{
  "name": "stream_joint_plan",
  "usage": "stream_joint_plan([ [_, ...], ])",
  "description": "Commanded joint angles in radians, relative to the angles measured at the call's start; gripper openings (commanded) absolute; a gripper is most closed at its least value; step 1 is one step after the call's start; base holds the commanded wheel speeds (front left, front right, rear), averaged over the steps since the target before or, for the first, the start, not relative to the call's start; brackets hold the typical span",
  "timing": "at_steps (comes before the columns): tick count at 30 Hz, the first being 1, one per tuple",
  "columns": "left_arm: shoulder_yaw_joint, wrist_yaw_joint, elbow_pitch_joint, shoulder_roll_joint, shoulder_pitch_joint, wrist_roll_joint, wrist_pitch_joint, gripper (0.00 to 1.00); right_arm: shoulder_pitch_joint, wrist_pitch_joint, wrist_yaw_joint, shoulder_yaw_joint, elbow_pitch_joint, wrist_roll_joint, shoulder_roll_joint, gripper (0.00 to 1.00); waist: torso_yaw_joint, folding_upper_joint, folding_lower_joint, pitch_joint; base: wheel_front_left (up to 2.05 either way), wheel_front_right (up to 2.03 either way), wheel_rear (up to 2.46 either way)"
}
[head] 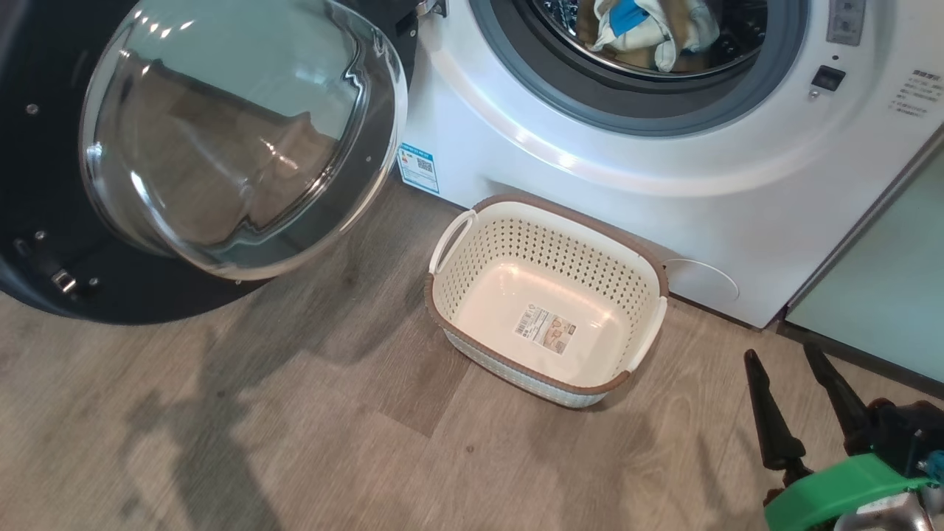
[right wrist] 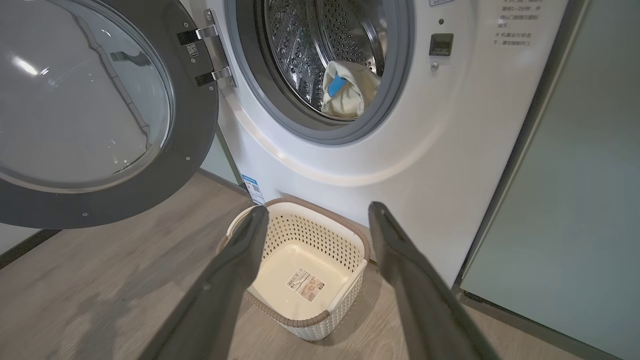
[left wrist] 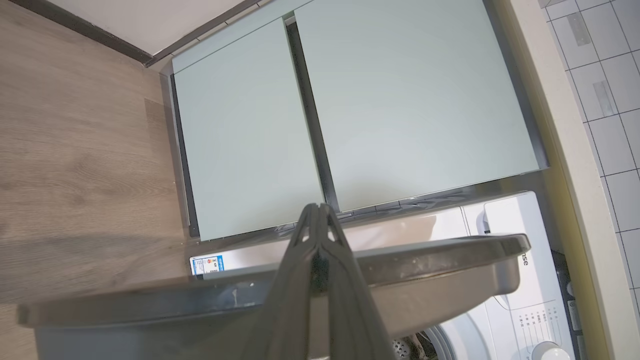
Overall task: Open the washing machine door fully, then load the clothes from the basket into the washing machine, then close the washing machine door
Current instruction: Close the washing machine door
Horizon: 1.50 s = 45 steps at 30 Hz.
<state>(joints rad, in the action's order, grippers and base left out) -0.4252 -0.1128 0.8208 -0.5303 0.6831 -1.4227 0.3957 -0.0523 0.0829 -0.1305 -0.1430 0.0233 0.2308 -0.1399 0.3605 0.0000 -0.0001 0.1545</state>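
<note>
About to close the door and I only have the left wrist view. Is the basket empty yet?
Observer: Yes, the basket holds no garments.
Operator: Where are the clothes?
Observer: The clothes lie inside the washing machine, behind the grey ring.
Operator: What about the right gripper?
Observer: The right gripper is open and empty, low to the right of the basket.

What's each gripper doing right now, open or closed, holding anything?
Left gripper: closed, nothing between its fingers.
Right gripper: open, holding nothing.
</note>
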Motion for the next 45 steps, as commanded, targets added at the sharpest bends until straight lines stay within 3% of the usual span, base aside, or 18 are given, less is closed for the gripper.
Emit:
stream_joint_plan([
  [1, -0.019, -0.009, -0.039, -0.044, 0.006, -0.01, 0.02, 0.0, 0.047, -0.003, 0.0, -0.016, 0.038, 0.004, -0.02, 1.0, 0.001, 0.0, 0.0001, 0.0, 0.0, 0.0, 0.0],
  [24, -0.066, 0.006, -0.201, 0.048, -0.112, -0.191, 0.275, 0.0, 0.041, -0.002, 0.0, -0.02, 0.034, 0.003, -0.014, 1.0, 0.011, 0.0, 0.0001, -0.008, 0.0, 0.0, 0.0],
  [45, -0.06, -0.004, -0.464, 0.194, -0.29, -0.299, 0.44, 0.0, 0.047, 0.019, 0.0, -0.01, 0.031, 0.002, 0.005, 1.0, -0.031, 0.0, 0.0001, -0.013, 0.0, 0.0, 0.0],
])
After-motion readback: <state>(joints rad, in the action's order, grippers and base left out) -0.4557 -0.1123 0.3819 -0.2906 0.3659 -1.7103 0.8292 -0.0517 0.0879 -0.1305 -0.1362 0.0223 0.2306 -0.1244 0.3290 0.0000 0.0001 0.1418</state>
